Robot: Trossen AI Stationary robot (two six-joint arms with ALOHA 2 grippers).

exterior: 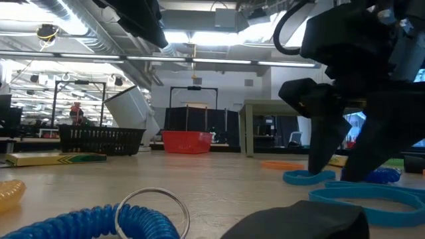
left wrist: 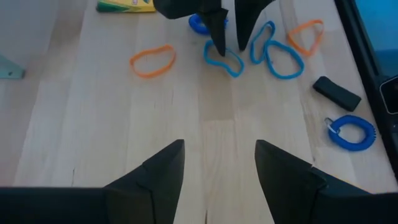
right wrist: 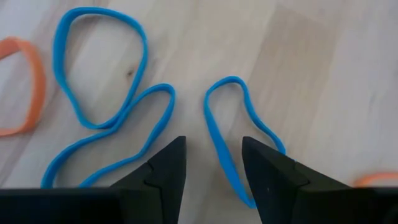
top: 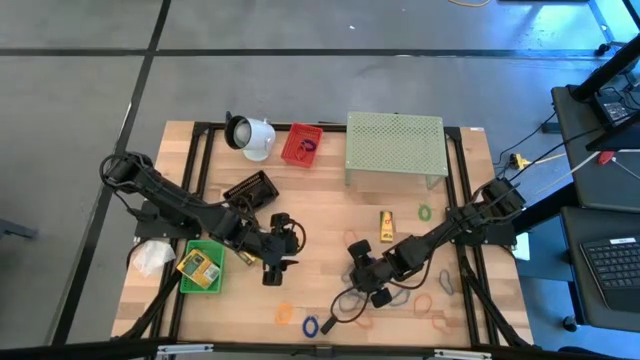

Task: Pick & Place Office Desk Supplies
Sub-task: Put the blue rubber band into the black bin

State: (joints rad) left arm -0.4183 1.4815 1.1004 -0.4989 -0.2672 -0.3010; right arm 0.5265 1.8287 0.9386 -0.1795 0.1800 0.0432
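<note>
My right gripper (right wrist: 211,146) is open and low over the table's near right part (top: 372,285). Its two fingers stand on either side of one strand of a thin blue rubber-band loop (right wrist: 239,121) that lies flat on the wood. The low view shows the fingertips (exterior: 324,156) down at table level beside the blue loop (exterior: 309,177). A larger blue band (right wrist: 102,68) and an orange band (right wrist: 28,87) lie close by. My left gripper (left wrist: 217,168) is open over bare wood (top: 278,250), facing the right gripper. A yellow-green crayon box (top: 386,225) lies flat near the middle. My right gripper comes from above, pointing down, with one strand of the blue loop (right wrist: 217,134) between its open fingers. I cannot tell whether either finger touches the band. The loop lies flat and slack on the table.
A green bin (top: 200,280) at near left holds a larger yellow box. At the far edge stand a white cup-shaped object (top: 250,135), a red basket (top: 302,143) and a pale green mesh stand (top: 395,148). Nearby lie a black basket (top: 250,190), a black clip (left wrist: 336,92) and a blue coil ring (left wrist: 352,132).
</note>
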